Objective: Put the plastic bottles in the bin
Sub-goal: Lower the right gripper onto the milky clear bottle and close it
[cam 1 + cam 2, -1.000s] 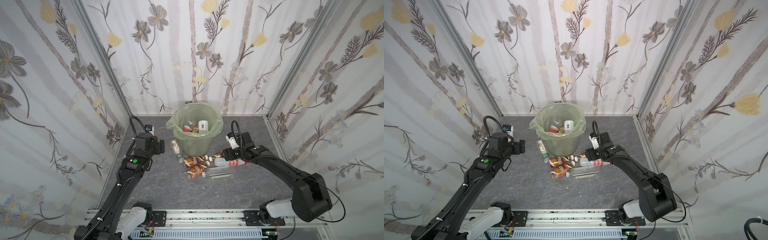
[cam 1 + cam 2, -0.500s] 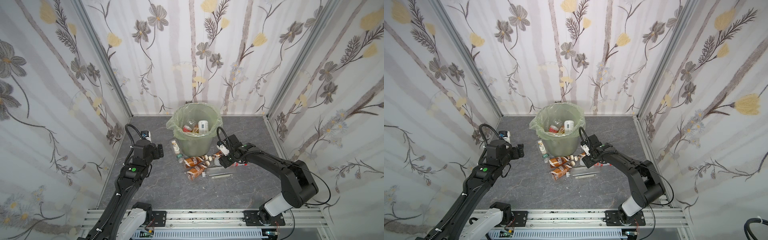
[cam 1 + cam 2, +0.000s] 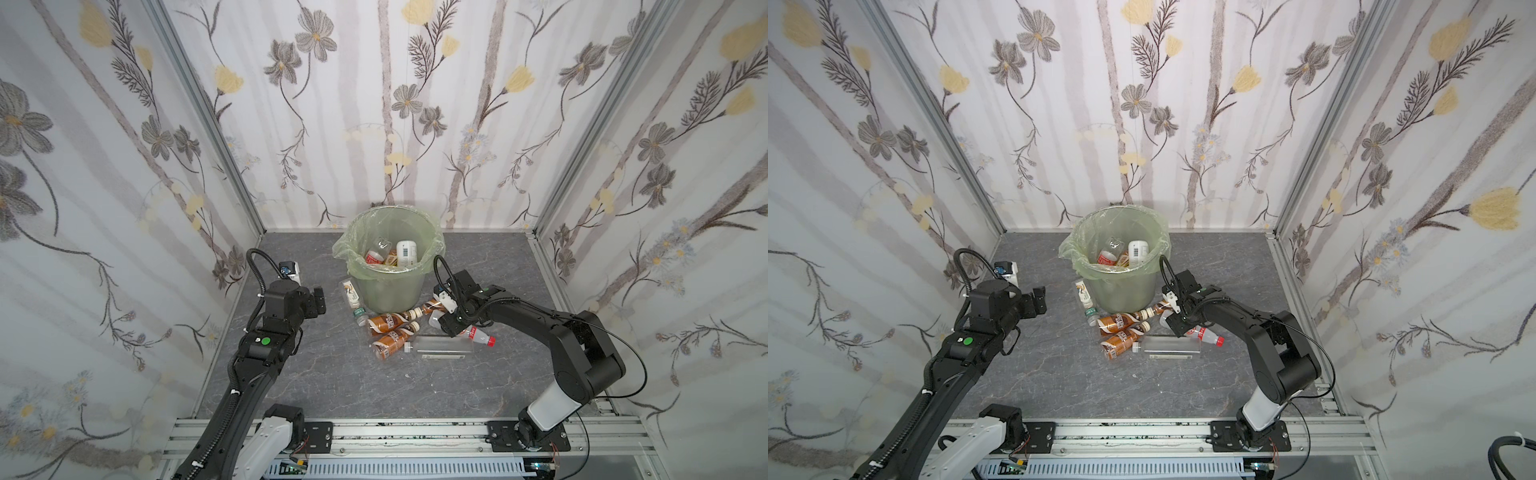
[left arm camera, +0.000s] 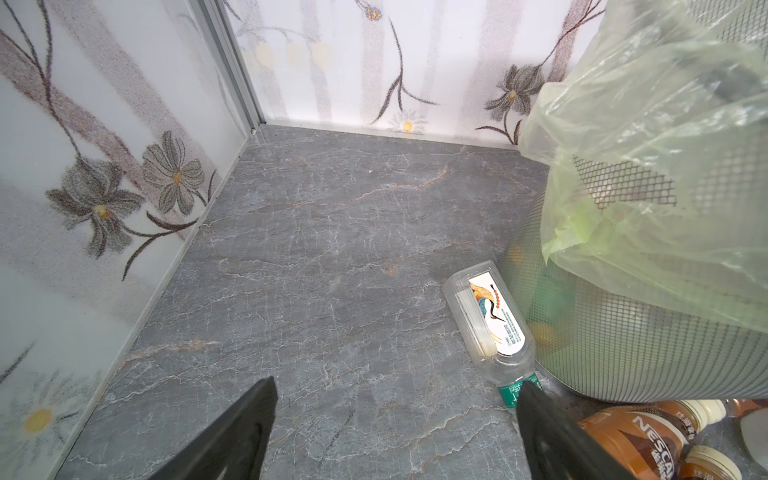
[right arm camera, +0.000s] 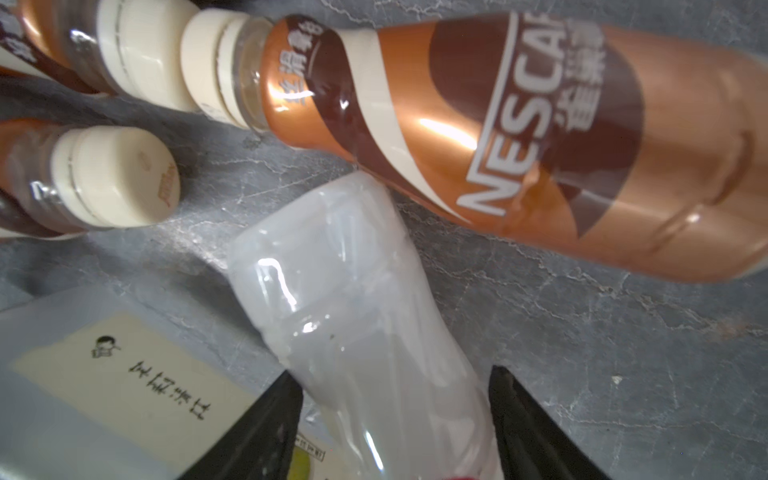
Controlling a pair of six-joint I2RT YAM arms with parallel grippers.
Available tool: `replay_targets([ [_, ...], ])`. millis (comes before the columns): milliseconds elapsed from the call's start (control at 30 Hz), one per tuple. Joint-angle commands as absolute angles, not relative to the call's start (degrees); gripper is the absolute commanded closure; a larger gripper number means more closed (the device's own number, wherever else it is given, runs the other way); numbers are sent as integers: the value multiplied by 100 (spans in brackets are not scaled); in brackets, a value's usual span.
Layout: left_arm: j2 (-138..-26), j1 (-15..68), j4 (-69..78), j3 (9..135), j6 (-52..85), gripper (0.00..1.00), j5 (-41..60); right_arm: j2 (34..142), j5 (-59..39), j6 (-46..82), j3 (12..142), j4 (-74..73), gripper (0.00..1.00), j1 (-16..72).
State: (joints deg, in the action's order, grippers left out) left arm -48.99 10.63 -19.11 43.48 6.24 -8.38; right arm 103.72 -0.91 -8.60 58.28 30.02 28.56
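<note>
The bin [image 3: 390, 291] [image 3: 1121, 291] stands at the back middle with several bottles inside. More plastic bottles lie in front of it. A clear bottle [image 3: 478, 334] [image 3: 1204, 332] [image 5: 361, 299] with a red label and red cap lies on the floor. My right gripper [image 3: 449, 326] [image 3: 1177, 326] [image 5: 395, 374] is shut on its body, a finger against each side. Beside it lie brown-and-white bottles [image 3: 384, 322] [image 5: 540, 145] and a flat clear bottle [image 3: 440, 347]. My left gripper [image 3: 320, 301] [image 3: 1040, 301] [image 4: 395, 382] hangs open and empty, left of a green-capped clear bottle [image 3: 351, 293] [image 4: 490, 324].
Flowered walls [image 3: 124, 208] close in the grey stone floor [image 3: 332, 374] on three sides. A metal rail [image 3: 395, 432] with both arm bases runs along the front. The bag's loose edge [image 4: 623, 145] hangs over the bin's mesh wall.
The right gripper has dropped from beside the bin to the clear red-labelled bottle and its jaws have narrowed onto it. The left arm has sunk slightly; its gripper stays open.
</note>
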Motion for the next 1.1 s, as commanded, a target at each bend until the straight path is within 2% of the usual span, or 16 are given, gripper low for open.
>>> replay_targets([
  [0, -4854, 1047, -1746, 4359, 698, 8, -866, 10449, 23, -890, 5880, 2767, 29, 2806],
  [467, -4758, 1038, -1756, 4443, 754, 8, -803, 10709, 53, -843, 5924, 2749, 32, 2745],
  [833, -4756, 1037, -1756, 4471, 782, 8, -809, 10445, 424, -773, 5933, 2628, 48, 2580],
  [1067, -4738, 1033, -1758, 4434, 826, 8, -773, 10133, 536, -713, 5893, 2628, 50, 2564],
])
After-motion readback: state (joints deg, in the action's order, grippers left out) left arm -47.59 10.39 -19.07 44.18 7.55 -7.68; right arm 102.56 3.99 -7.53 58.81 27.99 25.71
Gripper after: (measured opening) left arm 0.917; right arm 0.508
